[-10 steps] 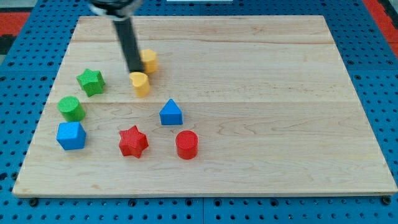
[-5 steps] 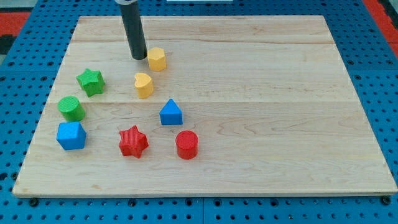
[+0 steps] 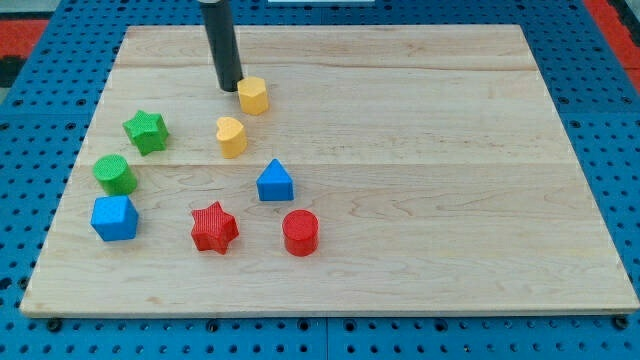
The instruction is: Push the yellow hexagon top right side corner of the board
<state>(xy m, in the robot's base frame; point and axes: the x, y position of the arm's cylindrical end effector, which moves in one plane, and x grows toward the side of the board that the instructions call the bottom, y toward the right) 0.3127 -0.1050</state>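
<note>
The yellow hexagon (image 3: 253, 95) sits on the wooden board (image 3: 420, 150), left of centre and near the view's top. My tip (image 3: 230, 87) rests just to the hexagon's upper left, touching or nearly touching it. The dark rod rises from there out of the view's top. A yellow heart (image 3: 231, 136) lies just below the hexagon.
A green star (image 3: 146, 131), a green cylinder (image 3: 115, 174) and a blue cube (image 3: 113, 217) stand along the board's left side. A red star (image 3: 214, 227), a red cylinder (image 3: 300, 232) and a blue triangular block (image 3: 275, 182) lie below the yellow blocks.
My tip moved from left of the yellow blocks up and a little right, to the hexagon's upper left. The hexagon shifted slightly to the right.
</note>
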